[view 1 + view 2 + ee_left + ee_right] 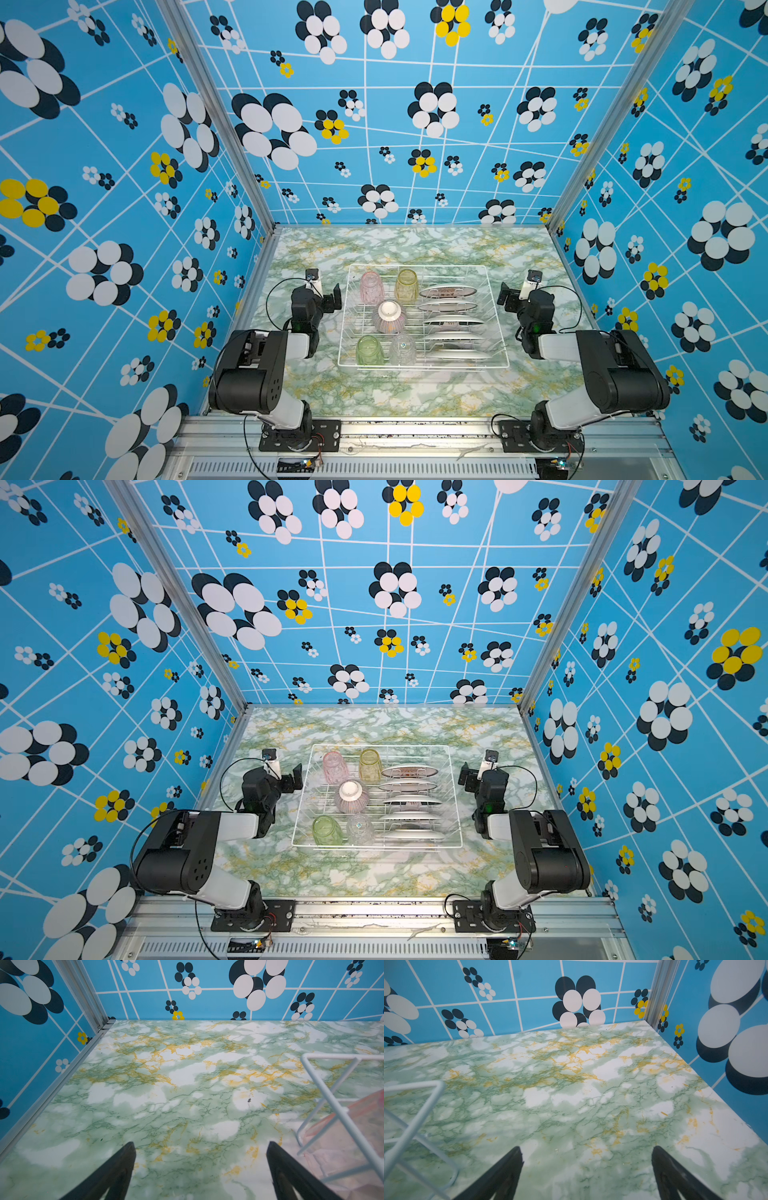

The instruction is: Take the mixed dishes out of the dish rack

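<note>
Mixed dishes (388,318) all sit in the dish rack (424,367) at the middle of the table (415,395), none unloaded; left gripper (336,296) and right gripper (503,296) flank it, jaws spread and empty, so a first grasp likely comes next.

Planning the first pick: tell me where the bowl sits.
In both top views the bowl sits inverted in the rack's left half, centred among four glasses, plates to its right.

No legible text or labels anywhere.
</note>
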You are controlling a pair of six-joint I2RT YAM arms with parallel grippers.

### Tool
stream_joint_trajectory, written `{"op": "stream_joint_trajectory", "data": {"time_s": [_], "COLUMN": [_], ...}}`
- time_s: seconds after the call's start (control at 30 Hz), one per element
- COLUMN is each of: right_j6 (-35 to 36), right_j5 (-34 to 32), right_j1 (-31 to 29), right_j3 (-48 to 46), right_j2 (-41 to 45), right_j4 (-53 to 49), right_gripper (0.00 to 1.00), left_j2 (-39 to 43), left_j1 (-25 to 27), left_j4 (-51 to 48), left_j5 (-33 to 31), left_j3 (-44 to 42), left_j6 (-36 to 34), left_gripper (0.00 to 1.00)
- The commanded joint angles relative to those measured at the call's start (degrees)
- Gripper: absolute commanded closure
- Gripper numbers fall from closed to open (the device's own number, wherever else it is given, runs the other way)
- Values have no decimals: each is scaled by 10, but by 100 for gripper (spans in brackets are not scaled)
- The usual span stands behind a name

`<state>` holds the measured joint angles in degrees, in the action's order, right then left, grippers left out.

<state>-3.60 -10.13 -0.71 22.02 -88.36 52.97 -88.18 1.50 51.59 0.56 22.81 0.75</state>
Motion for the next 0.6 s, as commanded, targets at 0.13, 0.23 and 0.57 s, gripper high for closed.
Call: {"op": "stream_joint_trajectory", "data": {"time_s": [0.13, 0.23, 0.57], "right_j6": [8, 8, 9], "right_j5": [2, 2, 3], "right_j1": [2, 2, 2], "right_j3": [-5, -5, -4], "right_j2": [-5, -6, -6], "right_j4": [4, 4, 1], "right_gripper": [1, 1, 1], "left_j2": [-3, -4, -4], "left_j1": [-3, -3, -3], "left_j4": [-2, -2, -2], "left_j5": [-5, -5, -5], "left_j3": [-4, -5, -4], "left_j6": [-8, -8, -8], "left_gripper": [10, 10, 1]}}
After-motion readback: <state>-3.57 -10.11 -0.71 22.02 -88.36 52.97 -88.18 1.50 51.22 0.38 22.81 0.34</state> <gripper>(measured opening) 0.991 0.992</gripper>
